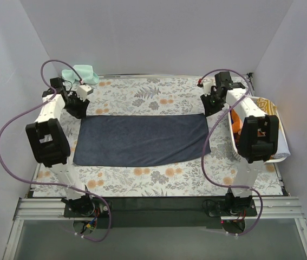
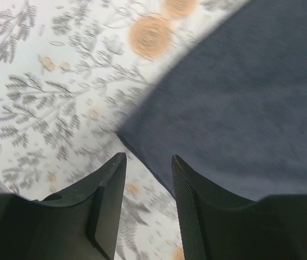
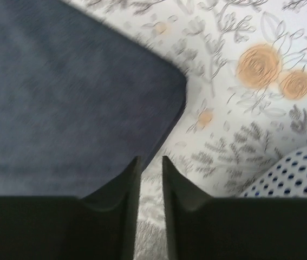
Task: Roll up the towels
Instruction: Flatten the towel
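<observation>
Cloth (image 1: 158, 97) with a grey and orange floral print is covering the whole surface between the two arms.

Navy towel (image 1: 142, 140) is lying flat and fully spread in the middle of the surface, long side running left to right, unrolled. All four corners are showing in the top view. The near-left corner is sitting a little lower than the near-right one.

White oval basket (image 1: 282, 153) is sitting at the right edge of the surface, partly hidden behind the right arm. An orange towel (image 1: 238, 125) is bunched inside it.

Mint towel (image 1: 83, 72) is lying crumpled at the far left corner, well apart from the navy towel.

Left pincer (image 1: 80, 108) is hanging over the far-left corner of the navy towel. In the left wrist view the pincer (image 2: 148, 160) is showing its fingers apart at a moderate gap, with floral cloth visible through it. The towel corner (image 2: 223, 97) is lying just ahead of the tips and running under the right-hand finger. Whether the fingers are touching the towel, I cannot tell.

Right pincer (image 1: 214, 105) is hanging over the far-right corner. In the right wrist view the pincer (image 3: 150, 160) is showing only a narrow gap, again with floral cloth visible through it. The rounded towel corner (image 3: 88, 92) is lying ahead and slightly right of the tips, its edge meeting the left-hand finger.
</observation>
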Controlling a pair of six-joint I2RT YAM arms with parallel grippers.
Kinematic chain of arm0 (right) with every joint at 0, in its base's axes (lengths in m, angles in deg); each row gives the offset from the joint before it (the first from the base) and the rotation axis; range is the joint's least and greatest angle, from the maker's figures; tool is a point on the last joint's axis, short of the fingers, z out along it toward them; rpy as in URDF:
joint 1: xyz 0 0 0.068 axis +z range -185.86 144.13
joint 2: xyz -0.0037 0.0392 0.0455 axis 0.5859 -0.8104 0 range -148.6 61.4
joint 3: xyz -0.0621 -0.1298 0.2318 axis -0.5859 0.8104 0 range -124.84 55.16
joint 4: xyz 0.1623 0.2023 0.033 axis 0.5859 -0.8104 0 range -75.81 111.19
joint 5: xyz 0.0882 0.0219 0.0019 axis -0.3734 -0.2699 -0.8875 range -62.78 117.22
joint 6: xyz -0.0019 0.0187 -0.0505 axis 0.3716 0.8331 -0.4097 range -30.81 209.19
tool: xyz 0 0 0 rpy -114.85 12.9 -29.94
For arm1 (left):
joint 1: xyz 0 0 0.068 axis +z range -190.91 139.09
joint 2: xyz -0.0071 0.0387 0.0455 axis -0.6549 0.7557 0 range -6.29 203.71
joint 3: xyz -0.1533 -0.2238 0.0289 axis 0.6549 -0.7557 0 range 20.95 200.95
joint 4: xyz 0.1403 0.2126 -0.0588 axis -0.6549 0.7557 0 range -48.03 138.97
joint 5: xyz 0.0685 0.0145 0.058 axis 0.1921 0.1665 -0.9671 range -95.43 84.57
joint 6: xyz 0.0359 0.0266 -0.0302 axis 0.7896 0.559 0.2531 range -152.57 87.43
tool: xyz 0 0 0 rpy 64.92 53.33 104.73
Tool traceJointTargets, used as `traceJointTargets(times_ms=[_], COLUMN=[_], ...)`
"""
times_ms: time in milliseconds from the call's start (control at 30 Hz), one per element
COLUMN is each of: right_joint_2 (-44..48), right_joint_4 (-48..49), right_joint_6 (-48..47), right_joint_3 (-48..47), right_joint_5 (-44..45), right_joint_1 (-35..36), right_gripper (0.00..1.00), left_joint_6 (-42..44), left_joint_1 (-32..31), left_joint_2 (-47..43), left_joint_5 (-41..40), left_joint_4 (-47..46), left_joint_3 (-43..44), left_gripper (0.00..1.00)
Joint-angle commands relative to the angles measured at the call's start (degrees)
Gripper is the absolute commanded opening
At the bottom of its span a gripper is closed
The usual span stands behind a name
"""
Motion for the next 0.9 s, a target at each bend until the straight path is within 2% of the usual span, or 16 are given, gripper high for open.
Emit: traceJointTargets(times_ms=[0, 33, 100, 333, 867], right_joint_2=[7.7, 8.1, 8.7, 8.2, 5.4], right_joint_4=[-7.6, -9.0, -10.1, -12.6, -15.4], right_joint_6=[-2.7, -2.8, -2.8, -2.0, -2.9], right_joint_3=[4.1, 6.9, 9.2, 15.4, 20.4], right_joint_5=[-6.4, -7.1, -7.5, -9.8, -11.2], right_joint_1=[0.3, 0.5, 1.1, 1.8, 2.2], right_gripper=[0.22, 0.17, 0.15, 0.26, 0.29], left_joint_6=[4.3, 4.6, 5.0, 2.7, 1.5], left_joint_1=[0.0, 0.1, 0.1, -0.1, 0.0], left_joint_2=[-12.2, -13.7, -17.7, -21.6, -18.8], left_joint_5=[3.8, 3.8, 4.3, 6.6, 5.8], left_joint_4=[5.6, 5.5, 5.0, 1.9, -1.8], left_joint_3=[-7.7, -10.2, -16.7, -27.8, -30.4], left_gripper=[0.36, 0.36, 0.36, 0.36, 0.36])
